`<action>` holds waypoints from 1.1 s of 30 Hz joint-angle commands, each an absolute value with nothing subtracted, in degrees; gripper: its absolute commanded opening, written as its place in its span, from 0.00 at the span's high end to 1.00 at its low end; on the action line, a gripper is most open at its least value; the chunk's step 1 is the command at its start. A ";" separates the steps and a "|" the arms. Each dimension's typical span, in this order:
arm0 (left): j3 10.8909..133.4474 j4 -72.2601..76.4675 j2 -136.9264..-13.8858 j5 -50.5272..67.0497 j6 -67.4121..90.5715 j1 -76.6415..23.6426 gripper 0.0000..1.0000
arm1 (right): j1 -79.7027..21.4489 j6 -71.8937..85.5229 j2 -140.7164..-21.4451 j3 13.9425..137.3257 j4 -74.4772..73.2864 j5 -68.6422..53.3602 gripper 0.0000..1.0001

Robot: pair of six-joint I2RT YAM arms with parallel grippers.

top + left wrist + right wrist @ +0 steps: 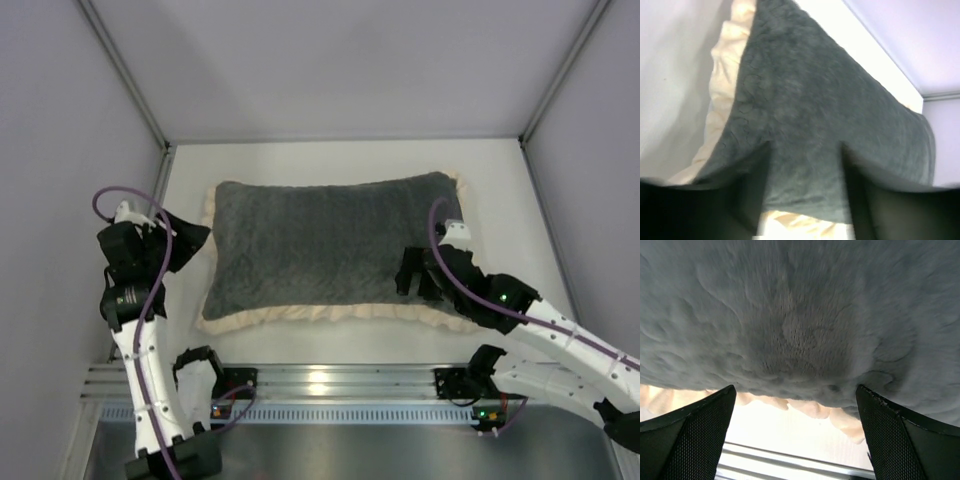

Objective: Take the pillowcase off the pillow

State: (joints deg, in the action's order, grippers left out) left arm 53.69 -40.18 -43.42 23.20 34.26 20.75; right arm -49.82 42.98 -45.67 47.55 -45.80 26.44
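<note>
The pillowcase (330,245) lies flat on the white table, dark grey plush face up, with its cream frill (300,317) showing around the edges. It looks plump; the pillow is hidden inside it. My left gripper (193,240) is open at the pillowcase's left edge. In the left wrist view its gripper (805,182) has its jaws spread, with grey plush (810,100) right in front of them. My right gripper (412,280) is open over the near right part of the pillowcase. In the right wrist view its gripper (795,390) stands wide apart just above the grey plush (800,315) and frill (815,407).
The white table (330,345) is boxed in by grey walls at the left, back and right. A metal rail (330,382) with the arm bases runs along the near edge, and also shows in the right wrist view (790,462).
</note>
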 commanded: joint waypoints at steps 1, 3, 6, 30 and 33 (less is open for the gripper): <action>57.91 -44.29 -36.58 24.69 35.68 20.83 0.51 | -49.31 40.96 -46.05 43.78 -37.02 18.47 0.01; 57.49 -44.74 -34.81 31.68 37.86 20.83 0.83 | -49.31 40.96 -46.40 41.58 -34.99 17.15 0.01; 52.06 -44.65 -32.61 38.73 38.93 20.57 1.00 | -49.31 41.13 -47.72 39.99 -31.74 15.82 0.00; 33.32 -28.77 -49.38 38.97 41.72 9.68 1.00 | -44.75 43.95 -68.29 42.80 -11.87 11.52 0.00; 35.06 -21.28 -57.90 33.59 44.55 3.27 1.00 | -41.94 42.72 -69.87 44.12 -10.90 9.33 0.00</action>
